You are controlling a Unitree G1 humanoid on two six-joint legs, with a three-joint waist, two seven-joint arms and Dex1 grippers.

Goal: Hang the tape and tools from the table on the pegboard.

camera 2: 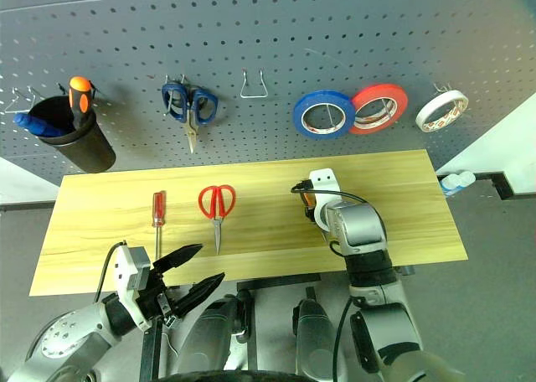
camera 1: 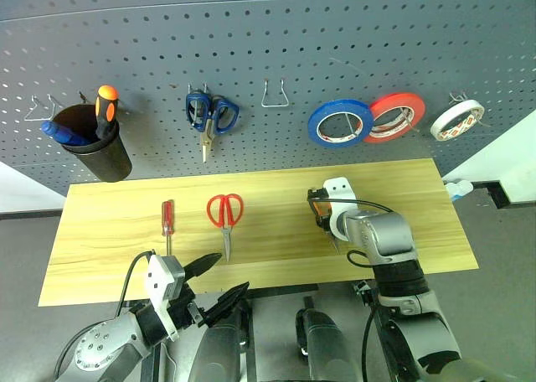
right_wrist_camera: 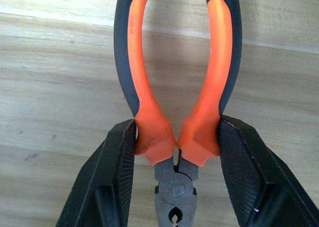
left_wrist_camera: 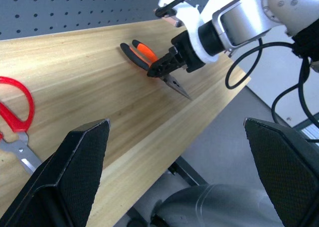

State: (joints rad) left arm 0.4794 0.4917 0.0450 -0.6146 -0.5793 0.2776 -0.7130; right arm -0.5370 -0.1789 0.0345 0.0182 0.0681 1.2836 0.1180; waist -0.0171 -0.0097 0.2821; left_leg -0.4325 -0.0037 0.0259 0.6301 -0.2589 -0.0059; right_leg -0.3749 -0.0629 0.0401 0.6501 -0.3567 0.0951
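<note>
My right gripper [right_wrist_camera: 177, 137] is shut on the orange-and-black pliers [right_wrist_camera: 144, 102] just above their joint, over the right half of the wooden table [camera 1: 109, 231]. The pliers [left_wrist_camera: 142, 53] tilt, handles toward the pegboard [camera 1: 335, 47] and nose down near the wood. Red-handled scissors [camera 1: 225, 212] and a thin red screwdriver [camera 1: 167, 219] lie flat on the table's left half. An off-white tape roll [camera 1: 457, 118] hangs on a hook at the pegboard's right end. My left gripper [camera 1: 232, 273] stands open and holds nothing at the table's front edge, below the scissors.
Blue-handled scissors [camera 1: 209, 114], a blue roll [camera 1: 339, 122] and a red-orange roll [camera 1: 395, 116] hang on the board. A black cup [camera 1: 96, 147] at the left holds orange and blue screwdrivers. A bare wire hook [camera 1: 275, 97] sits between scissors and rolls, another [camera 1: 40, 108] at far left.
</note>
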